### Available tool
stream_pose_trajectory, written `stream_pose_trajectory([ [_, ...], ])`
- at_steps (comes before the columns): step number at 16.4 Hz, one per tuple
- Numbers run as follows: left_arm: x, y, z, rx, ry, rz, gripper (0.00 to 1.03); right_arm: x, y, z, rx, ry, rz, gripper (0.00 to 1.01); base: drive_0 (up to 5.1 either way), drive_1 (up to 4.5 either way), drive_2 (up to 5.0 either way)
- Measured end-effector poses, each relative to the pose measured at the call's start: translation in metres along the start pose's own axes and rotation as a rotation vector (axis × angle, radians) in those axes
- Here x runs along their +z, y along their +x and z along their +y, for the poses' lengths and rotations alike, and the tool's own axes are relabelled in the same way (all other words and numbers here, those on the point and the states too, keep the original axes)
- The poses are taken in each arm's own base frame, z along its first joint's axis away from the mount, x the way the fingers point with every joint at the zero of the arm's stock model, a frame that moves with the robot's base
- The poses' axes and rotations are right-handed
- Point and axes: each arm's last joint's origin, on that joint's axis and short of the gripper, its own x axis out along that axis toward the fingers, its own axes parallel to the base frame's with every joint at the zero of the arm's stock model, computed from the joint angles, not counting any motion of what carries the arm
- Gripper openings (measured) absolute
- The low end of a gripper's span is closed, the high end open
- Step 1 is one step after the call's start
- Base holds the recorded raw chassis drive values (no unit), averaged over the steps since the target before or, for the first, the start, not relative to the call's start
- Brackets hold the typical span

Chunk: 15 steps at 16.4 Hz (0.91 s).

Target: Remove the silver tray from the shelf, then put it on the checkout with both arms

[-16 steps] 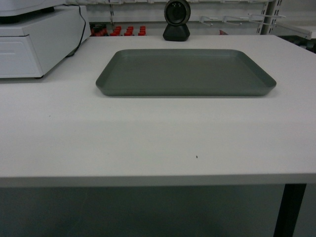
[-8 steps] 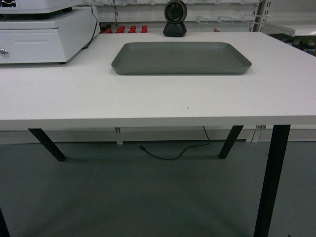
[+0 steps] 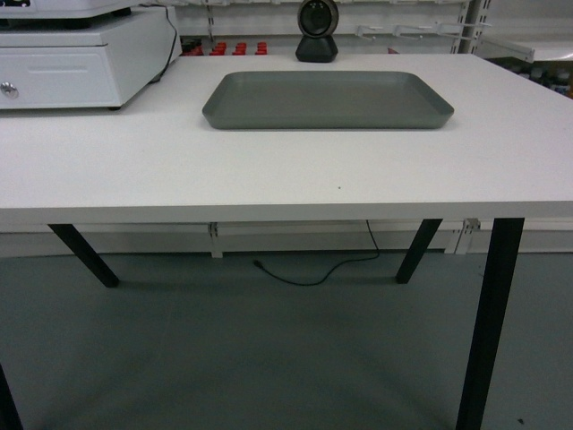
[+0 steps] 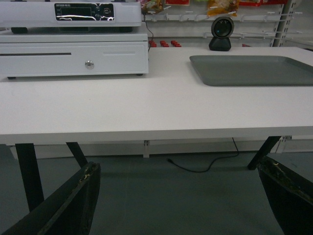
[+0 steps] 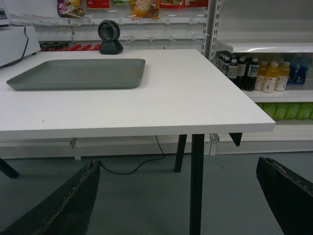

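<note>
A: Head view first: where's the tray?

B: The silver tray point(image 3: 328, 99) lies flat on the white checkout surface point(image 3: 269, 170), toward twelve o'clock, just short of the scanner point(image 3: 317, 31). A cash drawer point(image 3: 81, 63) sits at ten o'clock. Neither arm shows here.

A: Left wrist view?

B: The left tool point(image 4: 181, 196) hangs below the surface edge, jaws spread wide with nothing between them. The tray is at two o'clock, well apart from it.

A: Right wrist?

B: The right tool point(image 5: 178, 196) is likewise spread and empty, low by the floor. The tray sits at ten o'clock; drink bottles point(image 5: 254, 73) stand on a shelf point(image 5: 264, 46) at two o'clock.

A: So what could go wrong?

B: Judging by this, the tray is already placed. Raising an arm carelessly could clip the surface edge or a leg point(image 5: 196, 181) from beneath and jolt the tray.
</note>
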Motion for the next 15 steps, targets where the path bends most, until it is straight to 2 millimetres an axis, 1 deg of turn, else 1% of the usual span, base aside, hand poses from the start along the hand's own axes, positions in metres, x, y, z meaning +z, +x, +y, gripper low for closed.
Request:
stream_pose_trajectory([
  [15,-0.0001,0.0000,0.0000,0.000,0.000,0.002,0.98,0.0000,0.0000,0.0000,0.000,-0.004,0.000,0.98,0.0,0.00,0.0],
])
